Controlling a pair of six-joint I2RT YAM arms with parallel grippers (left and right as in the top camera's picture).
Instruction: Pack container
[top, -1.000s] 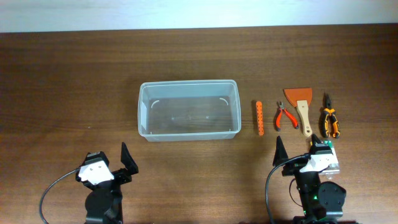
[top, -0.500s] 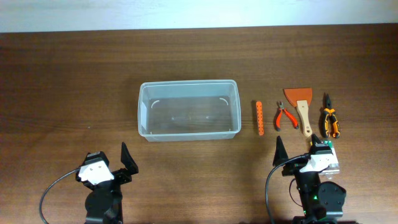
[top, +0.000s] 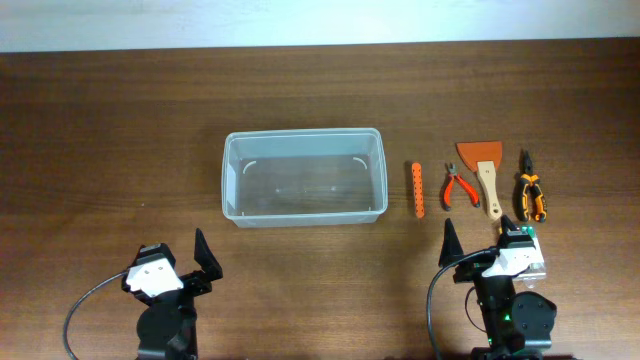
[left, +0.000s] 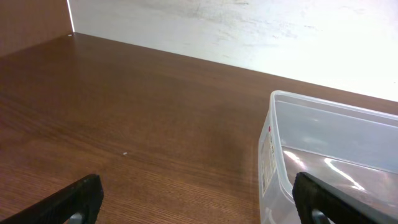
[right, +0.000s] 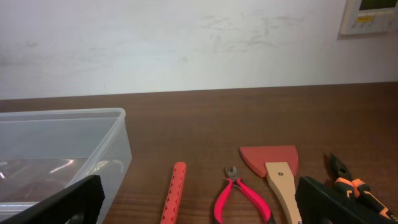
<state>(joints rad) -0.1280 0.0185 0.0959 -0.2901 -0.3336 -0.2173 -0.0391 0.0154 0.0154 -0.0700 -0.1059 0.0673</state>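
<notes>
Container (top: 303, 186) — well beyond left hand (top: 172, 262), right hand (top: 485, 252) — untouched.

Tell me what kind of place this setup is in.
Probably a robot test bench in a plain indoor room: a wooden table against a white wall, a wall control panel, and hand tools lined up neatly beside an empty clear container.
</notes>
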